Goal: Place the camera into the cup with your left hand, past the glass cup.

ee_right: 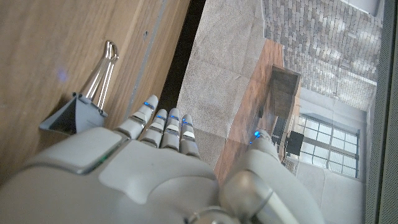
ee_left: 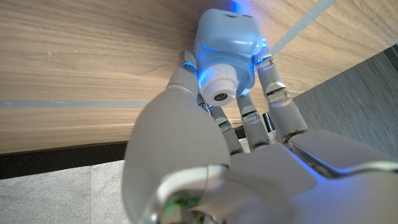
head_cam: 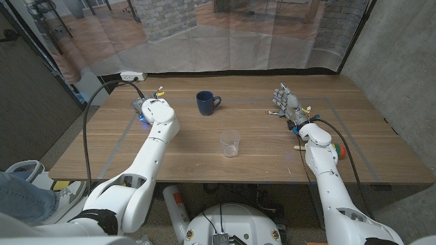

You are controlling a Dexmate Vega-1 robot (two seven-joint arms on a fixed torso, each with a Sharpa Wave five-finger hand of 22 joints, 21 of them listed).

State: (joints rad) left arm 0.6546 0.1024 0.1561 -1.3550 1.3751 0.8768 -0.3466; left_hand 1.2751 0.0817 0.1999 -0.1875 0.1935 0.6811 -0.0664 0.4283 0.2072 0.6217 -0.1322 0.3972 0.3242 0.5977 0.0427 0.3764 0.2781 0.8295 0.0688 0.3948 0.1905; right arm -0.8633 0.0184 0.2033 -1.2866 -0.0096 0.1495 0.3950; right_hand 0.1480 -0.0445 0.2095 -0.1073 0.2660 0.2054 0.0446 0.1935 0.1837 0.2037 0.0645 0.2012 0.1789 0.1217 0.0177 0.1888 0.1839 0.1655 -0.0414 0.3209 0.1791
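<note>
The camera [ee_left: 225,50] was a small, rounded, pale-blue block with a stubby white lens barrel and a blue glow along its edges, and it sat on the table [head_cam: 204,156] against the fingertips of the left hand [ee_left: 211,149], whose fingers reached around it, though the wrist view left it unclear whether they truly gripped it. The dark blue cup [head_cam: 206,103] and the glass cup [head_cam: 230,143] stood well apart from that hand, toward the right hand [head_cam: 289,103], which stood with fingers straight and pressed side by side, holding nothing, just beside a binder clip [ee_right: 84,102].
</note>
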